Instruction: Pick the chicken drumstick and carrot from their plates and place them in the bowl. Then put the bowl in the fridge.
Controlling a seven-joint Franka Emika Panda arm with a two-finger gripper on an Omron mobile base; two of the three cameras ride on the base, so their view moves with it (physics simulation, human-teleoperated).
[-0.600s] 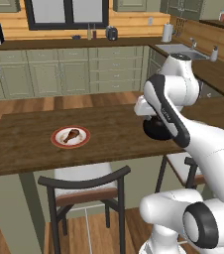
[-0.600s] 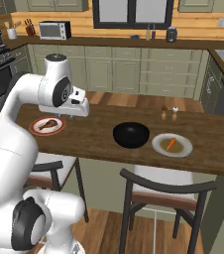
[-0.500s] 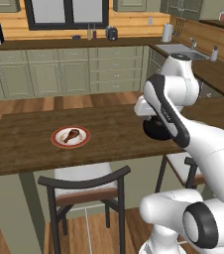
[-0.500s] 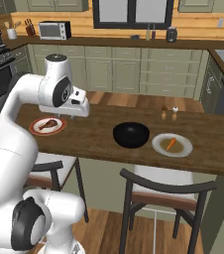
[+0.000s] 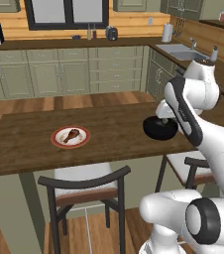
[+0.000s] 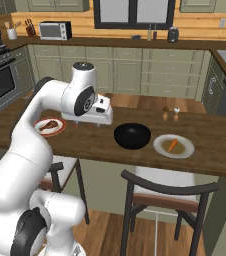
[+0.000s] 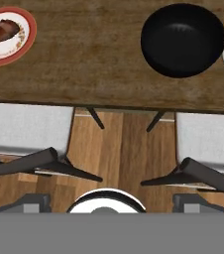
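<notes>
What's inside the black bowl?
Nothing yet. The black bowl looks empty and dark inside. The chicken drumstick lies on its red-rimmed plate, and the carrot on the pale plate.

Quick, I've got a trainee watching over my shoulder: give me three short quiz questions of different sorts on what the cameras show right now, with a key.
1. True or false: the chicken drumstick lies on the red-rimmed plate.
2. What lies on the plain plate? A carrot, B drumstick, C nothing.
3. Fill in: the bowl holds ____.

Key: 1 true. 2 A, the carrot. 3 nothing; its inside is bare in the hand view, and the gripper is open.
</notes>
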